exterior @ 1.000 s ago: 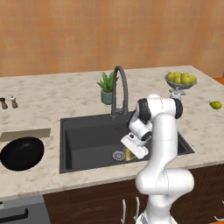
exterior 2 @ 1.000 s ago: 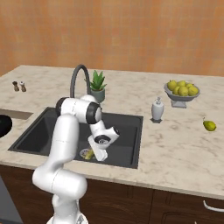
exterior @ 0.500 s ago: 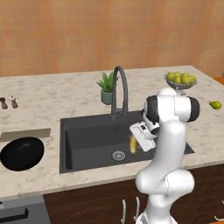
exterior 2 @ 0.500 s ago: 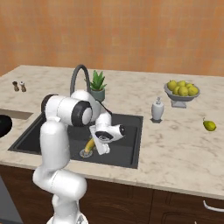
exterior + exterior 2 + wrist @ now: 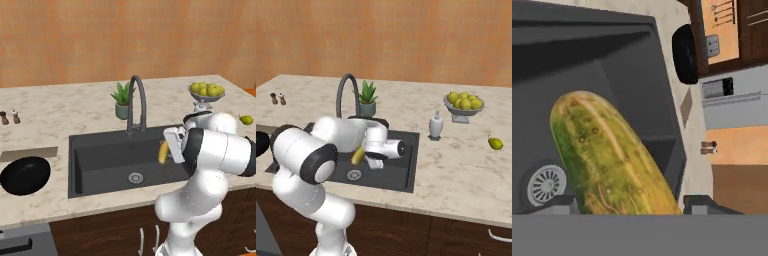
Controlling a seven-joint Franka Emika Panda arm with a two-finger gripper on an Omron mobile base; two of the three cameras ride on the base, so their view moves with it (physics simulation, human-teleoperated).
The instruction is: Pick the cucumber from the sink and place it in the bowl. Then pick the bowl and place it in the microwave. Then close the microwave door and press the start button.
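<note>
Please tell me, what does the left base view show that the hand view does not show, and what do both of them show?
Left base view alone: the dark gooseneck faucet, the small potted green plant, the silvery footed bowl of yellow-green fruit and one loose pear on the beige marble counter.

Hand view alone: close detail of the cucumber's spotted green-yellow skin, and the two dark fingertips beside it.

Both: the short yellow-green cucumber held in the gripper above the dark-grey rectangular sink, the round silver drain, the wide black bowl and the two small shakers.

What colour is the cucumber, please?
Yellow-green with darker mottling; the cucumber shows best in the hand view.
</note>
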